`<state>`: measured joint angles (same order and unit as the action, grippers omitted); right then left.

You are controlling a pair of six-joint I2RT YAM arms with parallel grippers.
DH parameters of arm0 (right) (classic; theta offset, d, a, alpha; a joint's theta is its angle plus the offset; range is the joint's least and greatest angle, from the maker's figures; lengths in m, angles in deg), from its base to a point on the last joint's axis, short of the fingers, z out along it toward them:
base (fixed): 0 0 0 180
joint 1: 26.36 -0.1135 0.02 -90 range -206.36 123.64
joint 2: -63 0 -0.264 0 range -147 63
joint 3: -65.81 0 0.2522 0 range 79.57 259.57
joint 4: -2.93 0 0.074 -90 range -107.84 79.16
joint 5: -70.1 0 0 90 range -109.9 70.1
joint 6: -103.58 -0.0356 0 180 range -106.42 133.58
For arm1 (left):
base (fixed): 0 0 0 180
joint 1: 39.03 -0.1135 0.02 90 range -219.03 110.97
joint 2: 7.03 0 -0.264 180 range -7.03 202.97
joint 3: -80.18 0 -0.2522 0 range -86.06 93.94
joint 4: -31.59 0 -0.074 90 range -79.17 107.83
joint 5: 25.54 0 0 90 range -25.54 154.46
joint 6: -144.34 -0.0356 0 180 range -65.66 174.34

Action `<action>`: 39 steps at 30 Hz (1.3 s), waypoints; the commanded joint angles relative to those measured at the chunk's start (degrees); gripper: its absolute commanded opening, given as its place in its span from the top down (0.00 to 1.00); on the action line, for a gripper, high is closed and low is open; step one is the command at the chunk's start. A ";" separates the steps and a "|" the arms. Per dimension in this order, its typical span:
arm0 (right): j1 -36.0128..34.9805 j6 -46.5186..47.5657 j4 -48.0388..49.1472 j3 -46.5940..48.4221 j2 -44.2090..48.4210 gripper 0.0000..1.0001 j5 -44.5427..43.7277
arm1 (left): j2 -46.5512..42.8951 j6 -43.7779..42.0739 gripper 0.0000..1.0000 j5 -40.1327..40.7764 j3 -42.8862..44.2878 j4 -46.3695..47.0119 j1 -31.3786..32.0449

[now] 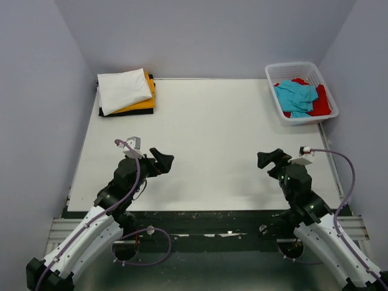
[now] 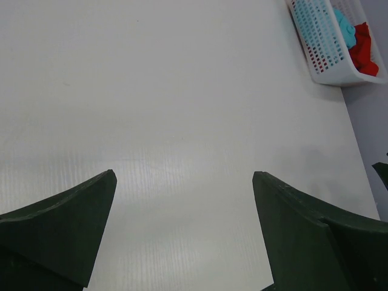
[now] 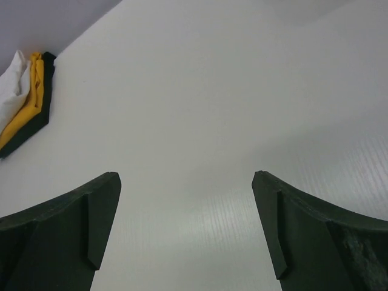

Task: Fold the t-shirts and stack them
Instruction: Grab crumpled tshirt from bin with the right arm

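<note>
The teal t-shirt (image 1: 296, 97) lay crumpled on top of the red t-shirt (image 1: 321, 104) inside the white lattice basket (image 1: 303, 119) at the far right corner of the tabletop (image 1: 206, 139). It looked light, limp and bunched, and likely to sag and come out in a tangle. The safest hold seemed a pinch on a raised fold at the top of the heap, then a second grip on a hem or shoulder once it was spread.

At the far left corner sat the folded pile, with the white t-shirt (image 1: 124, 90) over the orange-yellow t-shirt (image 1: 145, 104) over the black t-shirt (image 1: 124, 112). The left pincer (image 1: 162, 159) and right pincer (image 1: 267, 159) both hovered close to the near edge, jaws spread wide and holding nothing.

The tabletop was smooth, matte white, so cloth would probably slide easily on it. Plain grey walls (image 1: 206, 36) closed in the far, left and right sides, and the basket stood close to the right one.
</note>
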<state>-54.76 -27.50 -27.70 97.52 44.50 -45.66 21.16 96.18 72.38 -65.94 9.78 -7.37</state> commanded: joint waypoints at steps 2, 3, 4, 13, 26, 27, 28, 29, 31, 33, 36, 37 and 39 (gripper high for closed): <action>0.06 -0.70 5.86 3.09 -3.80 0.00 -2.72 | 1.81 -0.32 0.02 -2.68 -0.53 3.54 0.33; 0.05 -0.56 9.62 3.70 -5.25 0.00 -2.40 | 2.15 -0.43 0.02 -2.91 -0.56 4.06 0.33; 0.02 0.55 12.91 4.83 -6.89 0.00 -2.07 | 2.56 -0.57 0.01 -2.98 -0.46 4.22 0.33; 1.71 11.23 18.40 37.12 -44.91 0.00 -19.86 | 3.54 -0.70 0.01 1.63 0.12 1.81 0.29; 32.06 14.80 -8.76 93.08 -97.42 0.00 -0.28 | 7.87 -0.98 0.01 4.56 2.12 0.66 0.22; 33.04 15.72 -9.85 96.07 -100.20 0.00 0.68 | 8.22 -1.11 0.01 4.47 2.27 0.82 0.24; 33.85 16.70 -12.03 99.62 -103.55 0.00 0.99 | 8.66 -1.31 0.01 4.54 2.36 0.93 0.19; 34.45 17.39 -13.59 102.36 -106.01 0.00 0.54 | 9.05 -1.40 0.01 4.98 2.52 0.85 0.24; 35.55 19.17 -15.01 106.31 -110.12 0.00 -0.86 | 10.14 -1.46 0.01 5.95 3.10 0.23 0.20; 36.69 20.22 -14.86 107.99 -113.03 0.01 -0.78 | 11.03 -0.81 0.01 6.76 3.34 -0.30 0.24; 38.22 21.90 -13.68 108.34 -116.37 0.06 1.91 | 11.94 -0.71 0.01 6.92 3.50 0.18 0.24; 38.41 22.26 -13.31 108.07 -117.27 0.09 3.40 | 12.24 -0.73 0.01 6.97 3.56 0.23 0.24; 38.67 22.71 -12.19 107.18 -118.52 0.14 5.19 | 12.80 -0.80 0.01 7.01 3.87 0.23 0.22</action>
<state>-16.75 -7.72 -39.22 203.27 -71.47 -45.35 33.05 95.70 77.45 -63.98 10.19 -7.39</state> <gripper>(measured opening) 0.902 0.983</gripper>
